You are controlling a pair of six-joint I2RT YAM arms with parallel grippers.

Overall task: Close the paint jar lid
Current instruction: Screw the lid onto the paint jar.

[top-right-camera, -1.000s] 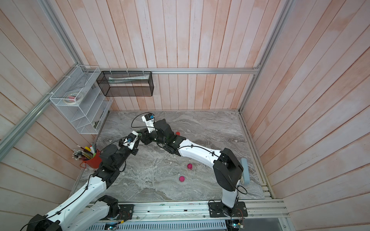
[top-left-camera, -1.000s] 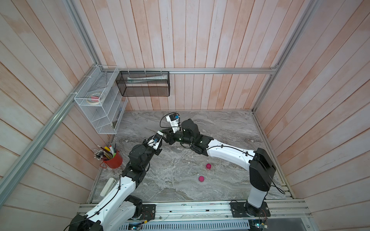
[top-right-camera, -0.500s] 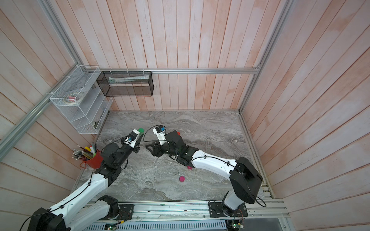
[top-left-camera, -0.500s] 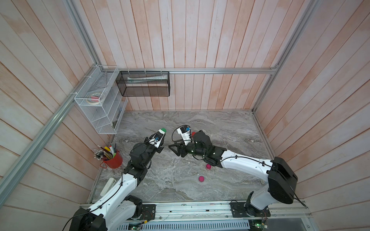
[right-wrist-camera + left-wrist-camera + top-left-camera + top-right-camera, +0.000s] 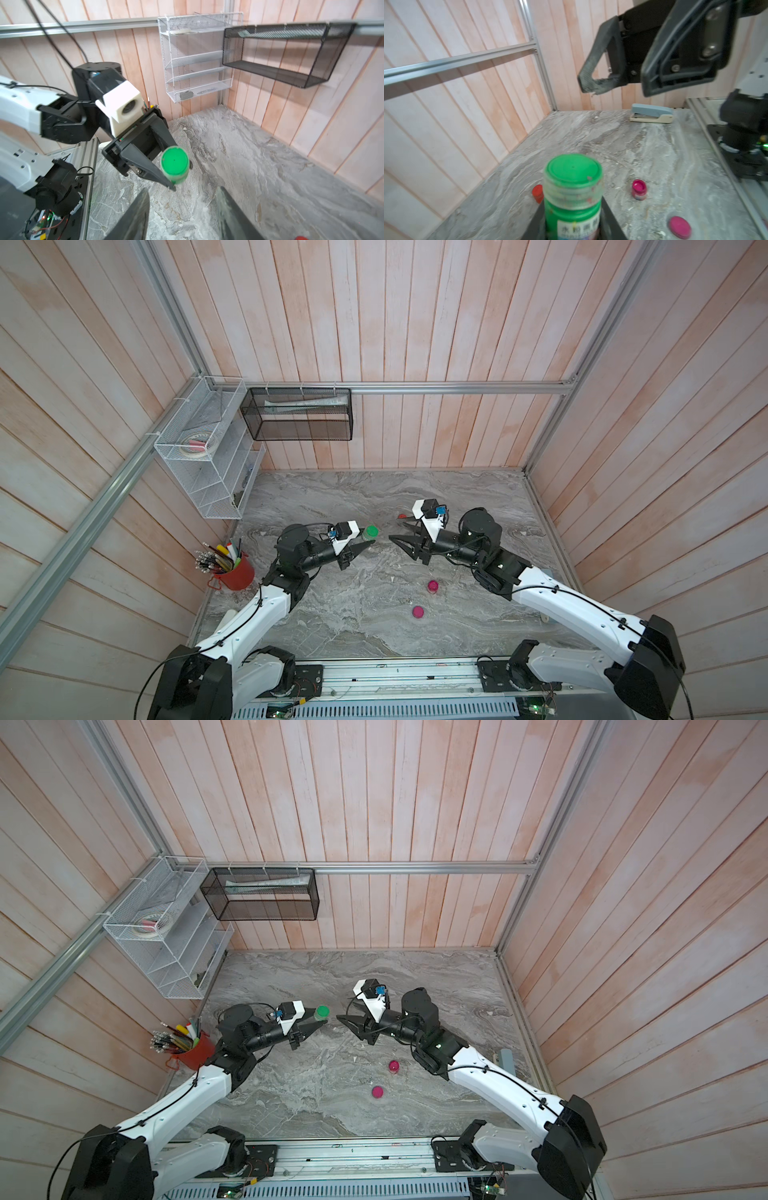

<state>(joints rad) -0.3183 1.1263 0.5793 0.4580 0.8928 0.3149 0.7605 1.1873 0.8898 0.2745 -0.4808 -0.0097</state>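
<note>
left gripper [image 5: 368,540] clamps green jar [image 5: 369,532] | right gripper [image 5: 395,530] parted, seemingly empty | well apart from jar

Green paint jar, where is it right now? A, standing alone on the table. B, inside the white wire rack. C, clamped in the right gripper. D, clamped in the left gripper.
D: the left gripper pinches the green paint jar by its body, lifted off the table, while the right gripper stands open and empty, apart from it.
</note>
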